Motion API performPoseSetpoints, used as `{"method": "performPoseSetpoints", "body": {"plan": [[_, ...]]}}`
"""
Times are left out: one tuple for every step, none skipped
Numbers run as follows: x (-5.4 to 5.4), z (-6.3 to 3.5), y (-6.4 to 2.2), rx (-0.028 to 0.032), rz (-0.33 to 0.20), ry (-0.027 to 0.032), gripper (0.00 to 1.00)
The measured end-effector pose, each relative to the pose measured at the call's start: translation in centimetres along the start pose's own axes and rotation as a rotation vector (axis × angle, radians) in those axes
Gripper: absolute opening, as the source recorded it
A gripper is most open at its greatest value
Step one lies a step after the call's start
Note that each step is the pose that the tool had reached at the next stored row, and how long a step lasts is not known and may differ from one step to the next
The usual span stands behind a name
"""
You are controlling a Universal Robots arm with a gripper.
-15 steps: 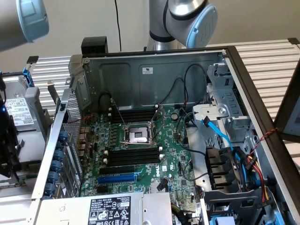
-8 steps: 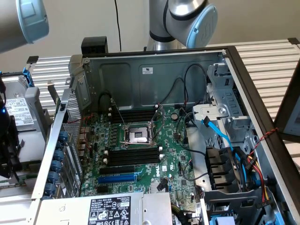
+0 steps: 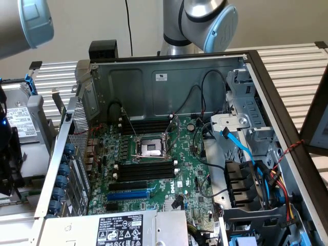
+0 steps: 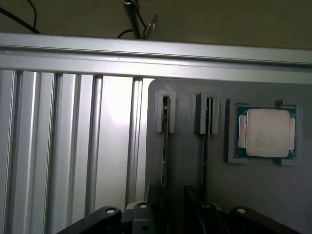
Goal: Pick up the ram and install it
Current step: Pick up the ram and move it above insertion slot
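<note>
Two ram sticks stand on edge in a grey holder tray (image 4: 187, 161), seen as thin dark strips: one ram (image 4: 165, 122) and a second one (image 4: 206, 119) beside it. My gripper (image 4: 173, 207) hovers over the near end of the tray, its dark fingers (image 4: 155, 200) apart and open, holding nothing. In the exterior view the gripper (image 3: 7, 159) is at the far left, outside the open computer case. The black memory slots (image 3: 146, 170) lie on the green motherboard (image 3: 189, 179), next to the processor socket (image 3: 152, 148).
A processor chip (image 4: 265, 132) sits in the tray next to the ram. The tray rests on a ribbed aluminium table (image 4: 58, 146). Case walls (image 3: 164, 82), loose cables (image 3: 246, 154), a blue expansion slot (image 3: 128, 195) and a power supply (image 3: 118, 228) crowd the board.
</note>
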State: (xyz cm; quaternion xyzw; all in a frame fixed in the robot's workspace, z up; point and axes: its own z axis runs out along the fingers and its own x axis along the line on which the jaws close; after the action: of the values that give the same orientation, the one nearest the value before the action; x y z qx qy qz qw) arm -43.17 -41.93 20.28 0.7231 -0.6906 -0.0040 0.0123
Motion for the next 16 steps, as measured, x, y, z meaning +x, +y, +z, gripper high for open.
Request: {"method": "performPoseSetpoints", "body": {"plan": [[0.0,0.0,0.0,0.0,0.0,0.0,0.36],[0.0,0.0,0.0,0.0001,0.0,0.0,0.36],[0.0,0.0,0.0,0.0001,0.0,-0.0001,0.36],[0.0,0.01,0.0,0.0001,0.0,0.0,0.36],[0.0,0.02,-0.01,0.0003,0.0,-0.0002,0.36],[0.0,0.03,-0.03,0.0004,0.001,-0.0002,0.35],[0.0,0.05,-0.06,0.0005,0.002,-0.0003,0.35],[0.01,0.05,-0.08,0.0003,0.003,-0.0002,0.27],[0.01,0.04,-0.09,0.0002,0.004,-0.0002,0.27],[0.01,0.05,-0.1,0.0002,0.005,-0.0002,0.27],[0.01,0.08,-0.11,0.0003,0.007,-0.0002,0.27],[0.01,0.12,-0.13,0.0004,0.008,-0.0002,0.27],[0.01,0.18,-0.13,0.0005,0.01,-0.0002,0.27],[0.01,0.24,-0.13,0.0002,0.012,-0.0001,0.27],[0.01,0.26,-0.13,0.0001,0.014,-0.0001,0.27],[0.01,0.28,-0.13,0.0001,0.015,-0.0002,0.27]]}}
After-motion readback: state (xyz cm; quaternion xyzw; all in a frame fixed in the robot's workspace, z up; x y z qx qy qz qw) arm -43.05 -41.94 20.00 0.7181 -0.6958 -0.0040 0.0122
